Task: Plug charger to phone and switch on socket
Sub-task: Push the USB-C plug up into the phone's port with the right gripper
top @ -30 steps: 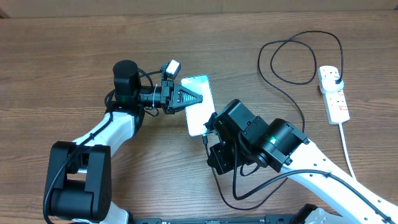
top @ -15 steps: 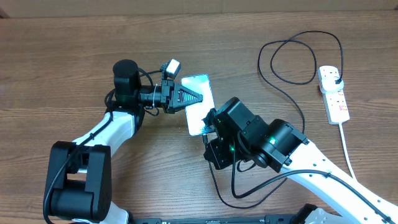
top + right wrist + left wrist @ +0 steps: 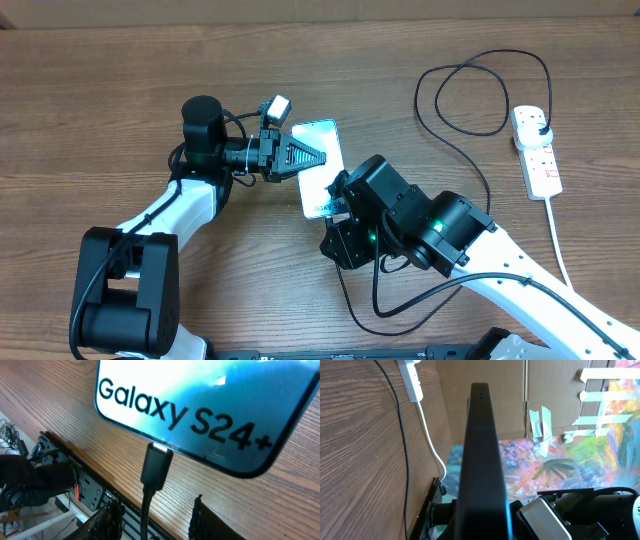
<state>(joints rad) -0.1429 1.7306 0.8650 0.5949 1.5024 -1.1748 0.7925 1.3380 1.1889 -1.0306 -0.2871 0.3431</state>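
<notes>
Our left jaws pinch the phone [image 3: 328,170] mid-counter [image 3: 100,90]. Our right jaws stand apart around the charger [image 3: 156,467], its tip at the phone's port, though we cannot tell if it is seated. Switching the socket [image 3: 537,152], far right, remains.

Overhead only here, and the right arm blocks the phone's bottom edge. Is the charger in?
Observer: In the right wrist view, the connector of the charger meets the bottom edge of the phone. Bare metal shows at its tip, so it is probably not fully seated.
Operator: Lined up?
Observer: It points straight at the edge, just below the "Galaxy" lettering.
Operator: Right gripper on the cable?
Observer: Right gripper fingers stand apart on either side of the cable, with visible gaps.
</notes>
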